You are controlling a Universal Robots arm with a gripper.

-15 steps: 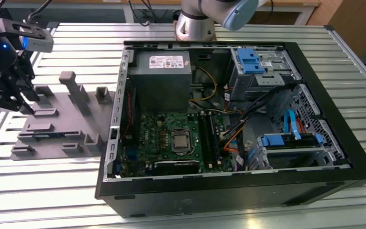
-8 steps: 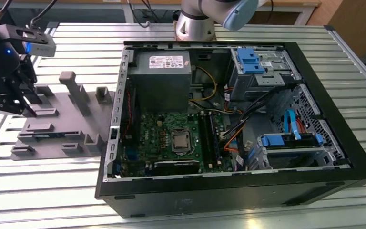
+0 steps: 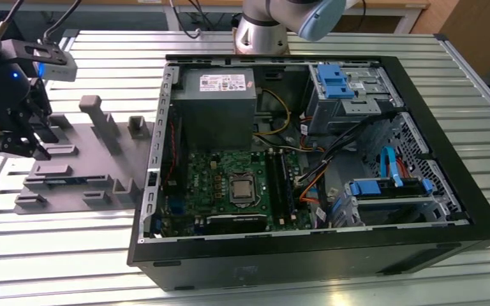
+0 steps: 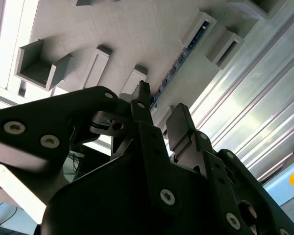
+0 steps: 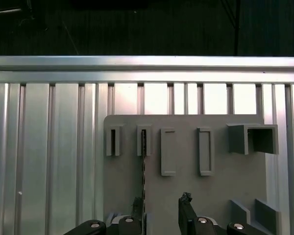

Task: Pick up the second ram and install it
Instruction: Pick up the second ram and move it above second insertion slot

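Hovering over the grey fixture (image 5: 220,186), the gripper (image 5: 161,210) has its claw partly open, nothing in it. The second ram (image 5: 143,166) stands on edge in a slot by the fixture's edge, just beside one fingertip (image 5: 186,201).

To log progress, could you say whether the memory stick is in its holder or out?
In: the memory stick stands on edge in slots of the holder.
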